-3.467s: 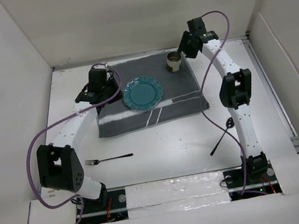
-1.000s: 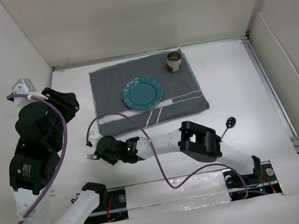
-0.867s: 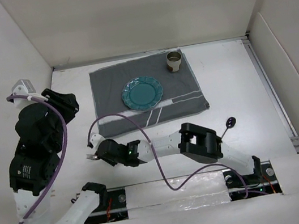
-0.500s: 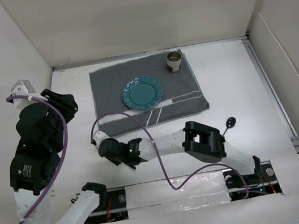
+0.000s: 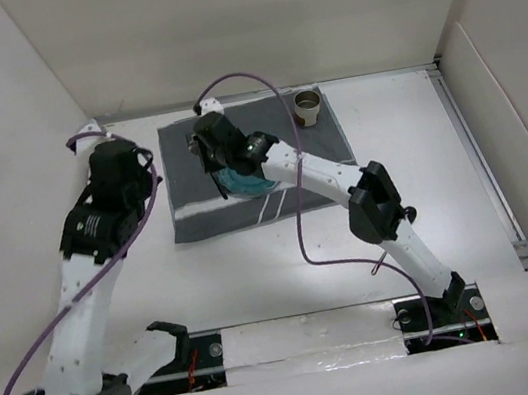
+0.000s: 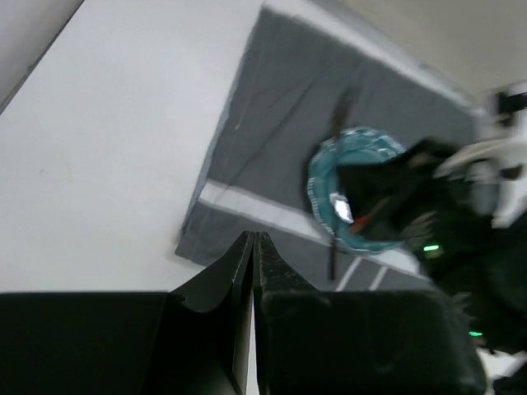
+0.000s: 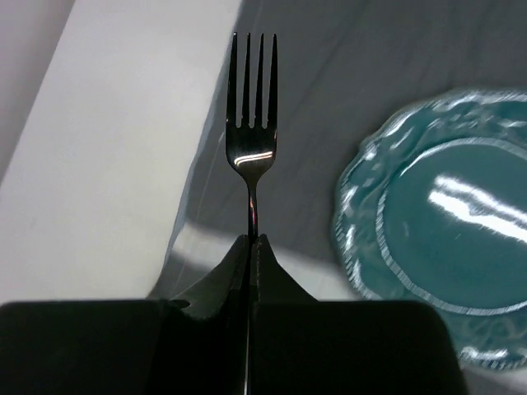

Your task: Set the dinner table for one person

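My right gripper (image 7: 254, 240) is shut on the handle of a metal fork (image 7: 252, 160). Its tines point forward above the left part of the grey striped cloth (image 7: 313, 99), just left of the teal plate (image 7: 449, 230). From above, the right gripper (image 5: 208, 151) hangs over the plate's (image 5: 254, 185) left rim and hides part of it. My left gripper (image 6: 254, 240) is shut on nothing, raised beside the cloth's (image 6: 280, 132) left edge, over the white dinner table (image 5: 284, 255). From above, the left gripper (image 5: 138, 173) sits left of the cloth (image 5: 324, 162).
A small cup (image 5: 308, 106) stands on the cloth's far right corner. A black utensil (image 5: 380, 261) lies on the table near the right arm's lower link, partly hidden by it. White walls close in the table on the left, back and right.
The right arm has swung from the table's front left up over the cloth, carrying the fork. The left arm has leaned in toward the cloth, and its gripper has shut.
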Controlling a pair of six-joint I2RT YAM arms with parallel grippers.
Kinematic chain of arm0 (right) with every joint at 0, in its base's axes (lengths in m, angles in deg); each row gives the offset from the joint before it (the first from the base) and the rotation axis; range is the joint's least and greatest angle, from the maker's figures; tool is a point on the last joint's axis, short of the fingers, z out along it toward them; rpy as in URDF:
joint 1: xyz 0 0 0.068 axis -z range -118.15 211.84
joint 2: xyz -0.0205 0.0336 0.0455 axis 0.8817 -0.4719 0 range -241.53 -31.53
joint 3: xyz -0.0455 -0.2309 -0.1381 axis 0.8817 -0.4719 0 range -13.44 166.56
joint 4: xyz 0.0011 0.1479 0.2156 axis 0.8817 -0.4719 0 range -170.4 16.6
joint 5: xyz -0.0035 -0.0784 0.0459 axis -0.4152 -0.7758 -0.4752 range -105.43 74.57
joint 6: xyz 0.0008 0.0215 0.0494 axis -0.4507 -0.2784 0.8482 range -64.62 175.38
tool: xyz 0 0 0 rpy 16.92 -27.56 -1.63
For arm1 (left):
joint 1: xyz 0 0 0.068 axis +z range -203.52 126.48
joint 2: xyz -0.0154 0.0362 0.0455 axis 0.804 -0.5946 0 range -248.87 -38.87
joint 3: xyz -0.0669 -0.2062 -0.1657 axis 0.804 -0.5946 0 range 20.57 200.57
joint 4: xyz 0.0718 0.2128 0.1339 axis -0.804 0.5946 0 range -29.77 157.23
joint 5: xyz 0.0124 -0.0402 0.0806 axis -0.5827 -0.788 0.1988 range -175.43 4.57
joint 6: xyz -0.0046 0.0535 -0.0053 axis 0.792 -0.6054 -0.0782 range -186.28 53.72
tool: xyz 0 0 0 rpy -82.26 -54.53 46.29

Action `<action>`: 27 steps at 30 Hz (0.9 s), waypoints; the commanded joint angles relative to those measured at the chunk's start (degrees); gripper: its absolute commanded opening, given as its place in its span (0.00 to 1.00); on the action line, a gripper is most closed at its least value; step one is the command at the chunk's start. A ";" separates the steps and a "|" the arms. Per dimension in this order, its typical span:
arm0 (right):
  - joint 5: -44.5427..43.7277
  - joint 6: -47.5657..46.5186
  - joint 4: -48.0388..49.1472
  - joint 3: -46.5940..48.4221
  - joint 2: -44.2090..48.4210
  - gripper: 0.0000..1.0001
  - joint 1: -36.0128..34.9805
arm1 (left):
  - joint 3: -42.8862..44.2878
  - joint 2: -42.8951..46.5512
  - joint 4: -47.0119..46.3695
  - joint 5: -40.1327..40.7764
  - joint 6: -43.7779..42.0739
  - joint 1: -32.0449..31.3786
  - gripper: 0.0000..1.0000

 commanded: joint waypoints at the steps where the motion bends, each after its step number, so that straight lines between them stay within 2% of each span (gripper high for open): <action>1: 1.28 4.05 -6.45 8.92 -5.77 0.00 1.84 | 0.59 -7.62 4.15 5.94 4.74 -0.24 0.00; 3: 1.45 5.89 -8.12 13.40 -8.85 0.00 3.33 | 1.56 -11.22 5.30 6.23 5.81 -0.24 0.00; 9: 3.82 12.21 -5.76 14.56 -12.19 0.00 4.66 | -0.54 -13.88 -0.57 -5.62 -0.68 -0.24 0.00; 11: 4.18 13.19 -4.79 14.57 -12.73 0.00 4.66 | -2.29 -12.57 -3.12 -7.56 -4.00 -0.24 0.00; 15: 4.53 15.65 -2.68 16.14 -14.74 0.00 4.66 | -7.84 -4.50 -10.33 -9.85 -8.95 -0.24 0.00; 19: 4.88 18.02 -2.68 20.27 -18.61 0.00 4.66 | -9.87 -4.03 -10.53 -12.40 -8.26 -0.24 0.00; 27: 6.10 21.10 -0.22 22.64 -24.15 0.00 4.66 | -13.03 -4.48 -11.75 -15.48 -6.76 -0.24 0.00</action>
